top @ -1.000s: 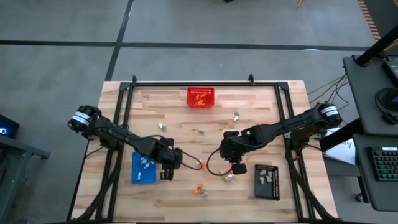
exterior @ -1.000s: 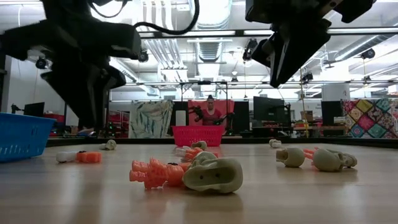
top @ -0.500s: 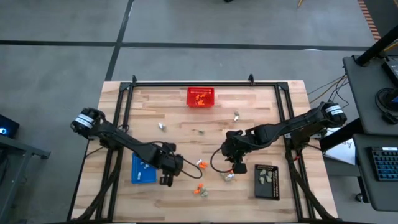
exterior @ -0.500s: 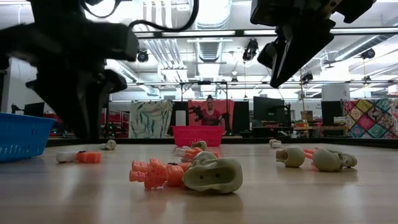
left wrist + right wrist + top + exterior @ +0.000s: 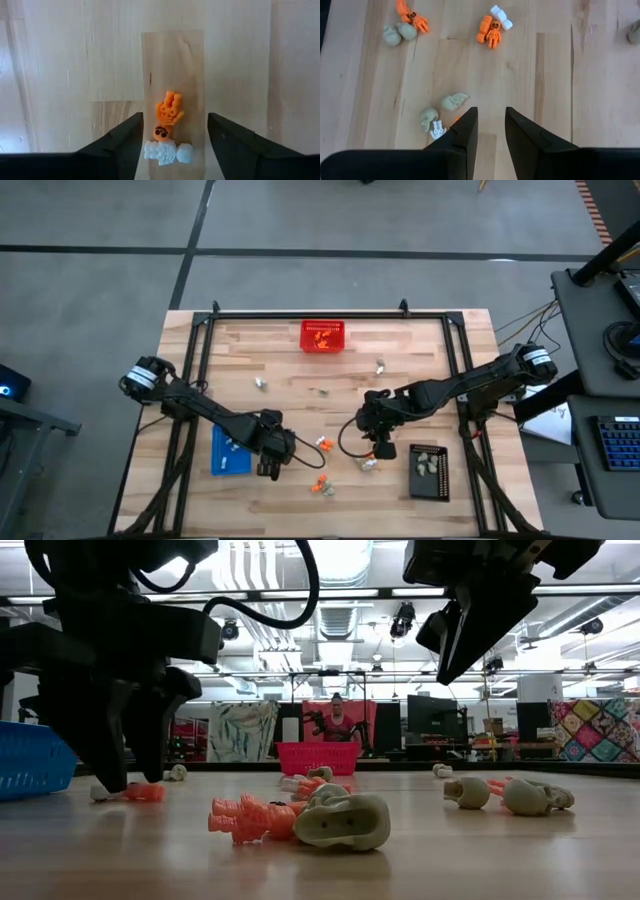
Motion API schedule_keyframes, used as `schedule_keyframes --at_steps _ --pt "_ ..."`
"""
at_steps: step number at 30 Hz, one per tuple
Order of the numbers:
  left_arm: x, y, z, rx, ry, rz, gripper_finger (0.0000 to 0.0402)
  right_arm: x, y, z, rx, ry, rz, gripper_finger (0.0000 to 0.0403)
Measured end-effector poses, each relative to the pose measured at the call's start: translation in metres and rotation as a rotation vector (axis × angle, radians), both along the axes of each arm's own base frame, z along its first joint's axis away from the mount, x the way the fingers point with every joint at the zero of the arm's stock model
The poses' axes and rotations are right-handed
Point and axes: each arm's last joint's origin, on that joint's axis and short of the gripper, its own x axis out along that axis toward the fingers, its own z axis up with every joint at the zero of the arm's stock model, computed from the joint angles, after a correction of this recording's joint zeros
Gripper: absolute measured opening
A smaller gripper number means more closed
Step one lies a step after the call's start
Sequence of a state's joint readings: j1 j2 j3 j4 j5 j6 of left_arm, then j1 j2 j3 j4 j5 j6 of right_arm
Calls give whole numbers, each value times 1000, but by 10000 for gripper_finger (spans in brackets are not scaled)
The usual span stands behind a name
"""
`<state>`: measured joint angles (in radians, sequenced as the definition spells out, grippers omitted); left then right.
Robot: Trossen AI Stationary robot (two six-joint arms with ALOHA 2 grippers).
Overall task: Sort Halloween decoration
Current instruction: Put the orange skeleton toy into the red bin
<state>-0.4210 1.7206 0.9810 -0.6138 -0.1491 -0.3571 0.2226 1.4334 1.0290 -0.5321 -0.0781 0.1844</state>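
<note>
The Halloween decoration lies scattered on the wooden table as tiny orange, white and beige trinkets. My left gripper (image 5: 285, 452) (image 5: 175, 120) points down close over the table, about half open. Its fingers stand on either side of an orange skeleton trinket (image 5: 167, 114) (image 5: 322, 444) and a white trinket (image 5: 167, 151), touching neither. My right gripper (image 5: 380, 448) (image 5: 490, 115) hangs higher, its fingers a little apart with nothing between them. Beige trinkets (image 5: 452, 101) and a white one (image 5: 437, 131) lie on the table below it.
A blue tray (image 5: 228, 460) lies beside my left gripper. A black tray (image 5: 428, 472) holding beige trinkets is near the right edge, and a red basket (image 5: 323, 336) stands at the far edge. An orange cluster (image 5: 321, 488) lies toward the near edge. A person (image 5: 337, 720) stands far behind.
My left gripper has sunk toward the table and shifted a little toward the near edge. It has opened about halfway around the orange and white trinkets. The trinkets have kept their places.
</note>
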Motion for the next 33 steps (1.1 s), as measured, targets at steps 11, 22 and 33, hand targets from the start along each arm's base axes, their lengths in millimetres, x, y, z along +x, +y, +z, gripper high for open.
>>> schedule_keyframes --at_steps 11,22,33 --pt "4 -2 -17 29 44 -33 187 2 1 1 6 -29 0 85" --pt "8 -4 -16 27 58 -54 101 3 1 2 8 -41 0 77" --pt "14 -4 -7 92 60 -110 29 3 1 2 8 -40 0 75"
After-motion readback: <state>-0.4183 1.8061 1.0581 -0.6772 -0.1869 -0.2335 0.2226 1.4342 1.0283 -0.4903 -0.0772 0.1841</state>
